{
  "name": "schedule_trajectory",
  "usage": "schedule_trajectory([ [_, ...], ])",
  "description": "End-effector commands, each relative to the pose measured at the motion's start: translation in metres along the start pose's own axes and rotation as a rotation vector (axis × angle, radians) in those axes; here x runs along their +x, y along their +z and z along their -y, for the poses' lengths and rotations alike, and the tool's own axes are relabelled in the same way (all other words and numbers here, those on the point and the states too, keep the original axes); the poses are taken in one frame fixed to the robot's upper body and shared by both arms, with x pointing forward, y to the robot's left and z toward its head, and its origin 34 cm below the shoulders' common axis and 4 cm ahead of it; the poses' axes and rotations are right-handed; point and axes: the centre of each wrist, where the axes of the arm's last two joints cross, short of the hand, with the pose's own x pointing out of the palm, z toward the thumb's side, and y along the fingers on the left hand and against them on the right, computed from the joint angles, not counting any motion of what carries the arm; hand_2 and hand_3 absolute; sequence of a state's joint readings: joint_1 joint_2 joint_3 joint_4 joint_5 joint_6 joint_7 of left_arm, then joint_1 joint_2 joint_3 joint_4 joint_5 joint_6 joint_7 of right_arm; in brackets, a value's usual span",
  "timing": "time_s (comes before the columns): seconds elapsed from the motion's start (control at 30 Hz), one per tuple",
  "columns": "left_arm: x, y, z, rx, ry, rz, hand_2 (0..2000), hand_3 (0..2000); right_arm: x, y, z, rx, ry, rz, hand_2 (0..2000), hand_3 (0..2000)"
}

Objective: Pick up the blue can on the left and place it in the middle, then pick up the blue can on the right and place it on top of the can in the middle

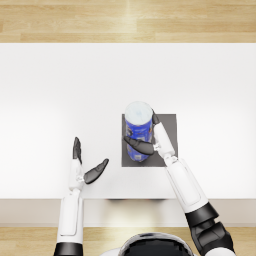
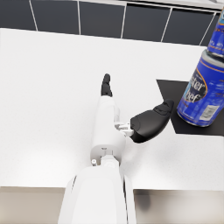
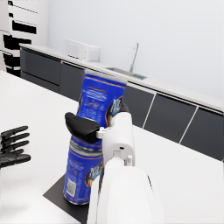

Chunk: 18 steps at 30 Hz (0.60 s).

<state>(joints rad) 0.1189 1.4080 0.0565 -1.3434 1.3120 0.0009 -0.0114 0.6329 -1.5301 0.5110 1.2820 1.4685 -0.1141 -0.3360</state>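
Two blue cans stand stacked upright on the dark square mat: the lower can (image 3: pixel 84 175) sits on the mat, the upper can (image 3: pixel 101 103) rests on it, leaning slightly.

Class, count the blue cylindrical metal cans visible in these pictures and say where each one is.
2. The lower blue cylindrical can stands on the dark square mat in the middle of the white table. The upper blue can sits stacked on it, gripped by the right hand.
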Motion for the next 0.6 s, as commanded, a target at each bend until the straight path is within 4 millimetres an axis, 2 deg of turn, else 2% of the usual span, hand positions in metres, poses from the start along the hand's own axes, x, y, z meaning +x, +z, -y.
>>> schedule_trajectory([
  [0.03,0.001,0.003,-0.001,0.014,-0.001,0.002,0,0,-0.006,-0.001,0.000,0.005,-0.029,0.019,0,0],
  [0.13,0.005,0.005,-0.002,0.021,-0.013,0.005,0,0,-0.006,0.009,-0.004,-0.049,-0.005,0.023,0,0],
  [0.23,0.011,0.015,-0.003,0.050,-0.032,0.008,0,0,-0.011,0.020,-0.009,-0.300,0.038,0.026,0,0],
  [0.33,0.018,0.031,-0.003,0.109,-0.056,0.013,0,0,-0.015,0.025,-0.011,-0.398,0.045,0.036,0,0],
  [0.47,0.030,0.068,-0.001,0.244,-0.093,0.022,0,0,-0.022,0.043,-0.024,-0.516,0.024,0.054,0,0],
  [0.6,0.036,0.109,0.001,0.398,-0.109,0.036,0,0,-0.044,0.074,-0.044,-0.666,-0.057,0.088,0,0],
])
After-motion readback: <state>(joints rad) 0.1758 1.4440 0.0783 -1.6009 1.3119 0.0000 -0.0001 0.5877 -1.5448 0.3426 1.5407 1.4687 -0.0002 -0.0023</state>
